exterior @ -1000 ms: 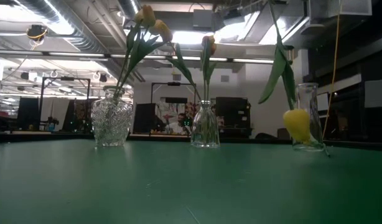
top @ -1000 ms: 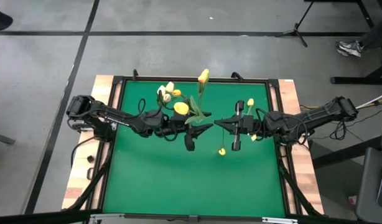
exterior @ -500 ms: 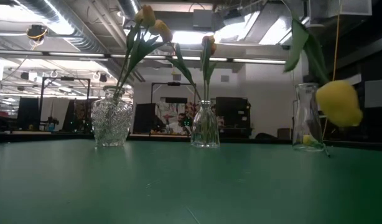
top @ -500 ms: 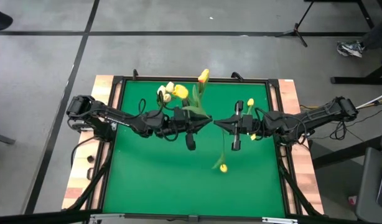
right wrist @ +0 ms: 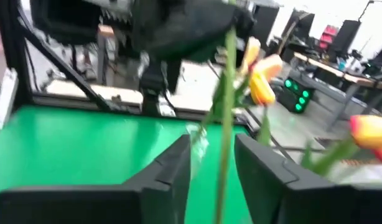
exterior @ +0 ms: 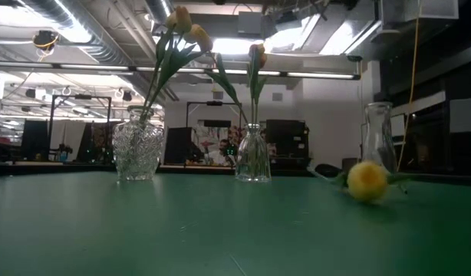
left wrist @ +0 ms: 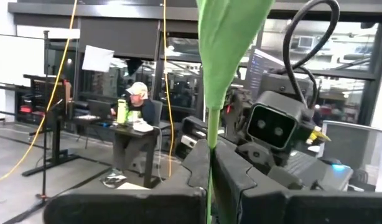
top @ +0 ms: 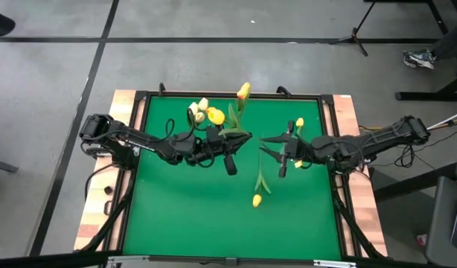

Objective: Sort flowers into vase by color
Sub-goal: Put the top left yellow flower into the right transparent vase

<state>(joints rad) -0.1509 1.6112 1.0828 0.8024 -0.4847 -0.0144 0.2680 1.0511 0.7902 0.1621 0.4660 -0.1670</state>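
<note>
1. Left gripper (left wrist: 209, 155) jaws clenched on the thin green stem of a yellow tulip (top: 216, 115). The stem runs straight up between my fingers (left wrist: 241, 180) in the left wrist view, with a broad green leaf above.
2. From above, left gripper (top: 236, 143) sits over the back middle of the green mat (top: 184, 216). The tulip's head points toward the rear left and lies close to the cluster of buds there.
3. Right gripper (top: 267, 146) jaws released, fingers (right wrist: 172, 168) clearly parted and holding nothing. A green stem shows in the gap without touching either finger.
4. Right gripper faces the left one across a small gap, right of centre.
5. Loose yellow tulip (top: 257, 199) lies flat on the mat in front of the right gripper. From the low view its head (exterior: 367, 182) rests on the mat.
6. Cut-glass vase (exterior: 138, 153) holds several tulips with leaning stems.
7. Narrow vase (exterior: 253, 157) holds one orange-yellow tulip, upright.
8. Tall clear vase (exterior: 379, 142) stands just behind the loose tulip's head; it looks empty from the low view.
9. All three vases stand in a row along the back of the mat.
</note>
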